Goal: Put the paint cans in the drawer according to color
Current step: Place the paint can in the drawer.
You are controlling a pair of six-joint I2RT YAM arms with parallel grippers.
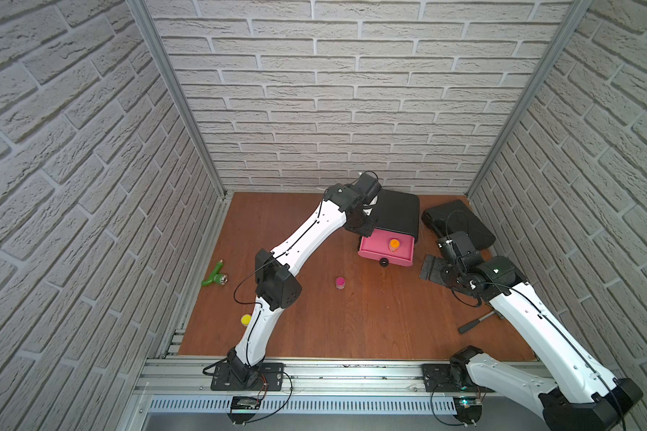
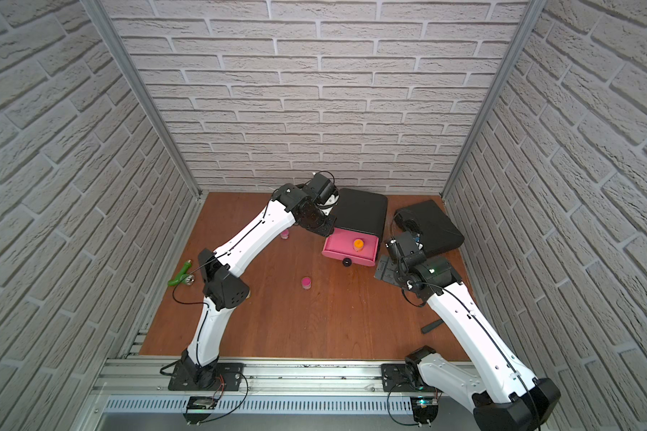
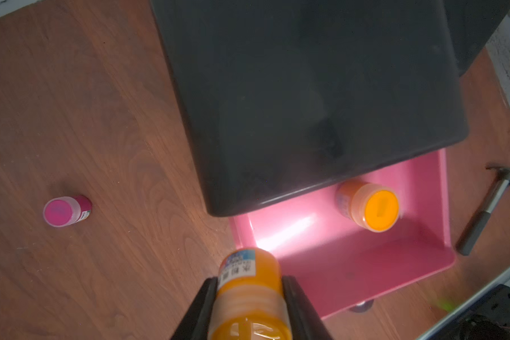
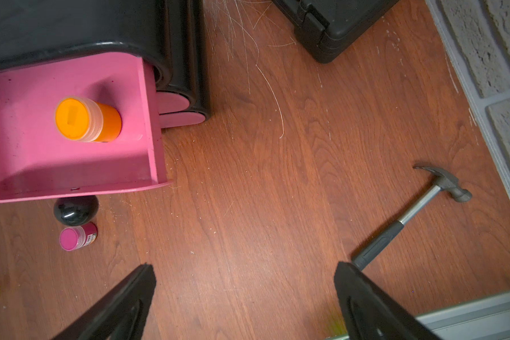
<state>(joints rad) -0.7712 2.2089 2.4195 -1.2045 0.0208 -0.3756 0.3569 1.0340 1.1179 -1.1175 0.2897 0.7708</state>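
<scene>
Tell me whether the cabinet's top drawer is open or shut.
Open. The pink top drawer juts out from the black cabinet, its inside exposed, with one orange paint can standing upright in it.

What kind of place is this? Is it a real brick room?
Probably a robot test booth, not a real room. Brick-patterned panels fill a metal frame, and the left arm and right arm are mounted on a rail beside a wooden board.

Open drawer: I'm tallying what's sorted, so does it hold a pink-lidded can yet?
No, in a top view only an orange-lidded can sits in the open drawer; a pink-lidded can stands outside it.
</scene>
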